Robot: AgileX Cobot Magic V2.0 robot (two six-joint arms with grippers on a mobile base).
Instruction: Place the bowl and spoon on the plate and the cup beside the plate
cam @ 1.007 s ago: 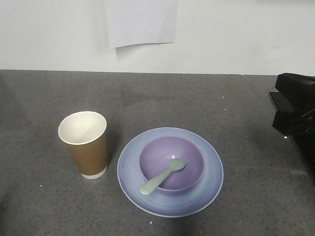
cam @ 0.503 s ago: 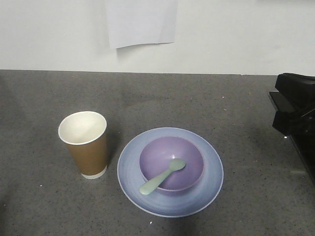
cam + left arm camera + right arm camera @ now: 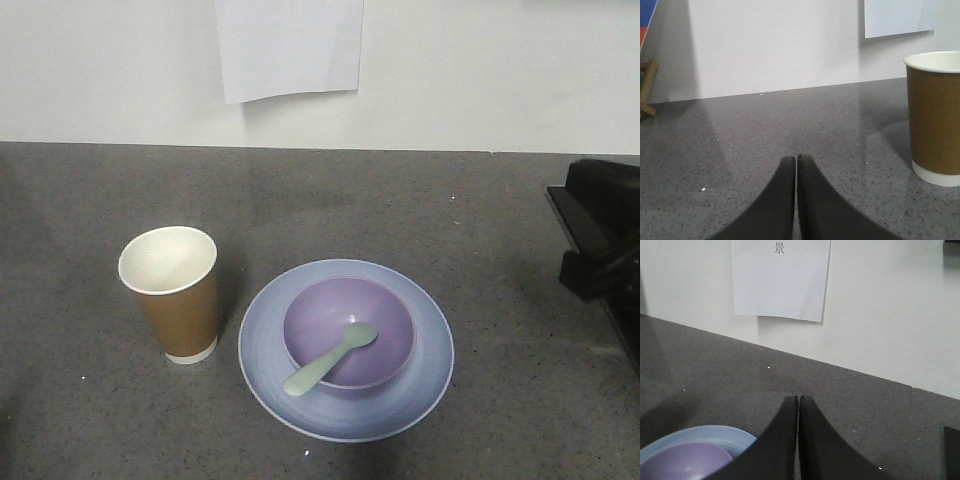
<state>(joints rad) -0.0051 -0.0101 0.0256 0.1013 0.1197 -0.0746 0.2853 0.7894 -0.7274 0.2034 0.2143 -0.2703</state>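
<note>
Currently, the left gripper (image 3: pixel 796 162) has its jaws pressed together, holding nothing, low over the grey countertop (image 3: pixel 90 400); the cup (image 3: pixel 935 117) stands upright to its right, interior white. The right gripper (image 3: pixel 798 402) is likewise closed and unloaded, high above the countertop, well to the right of the plate (image 3: pixel 740 437). The bowl (image 3: pixel 348 333) sits centred on the plate (image 3: pixel 430 350). The spoon (image 3: pixel 330 358) lies in the bowl, handle resting over the near rim. The cup (image 3: pixel 172 292) stands just left of the plate, apart from it.

Even indoor light; soft shadow right of cup (image 3: pixel 170 292); wrist views slightly soft, grainy.
</note>
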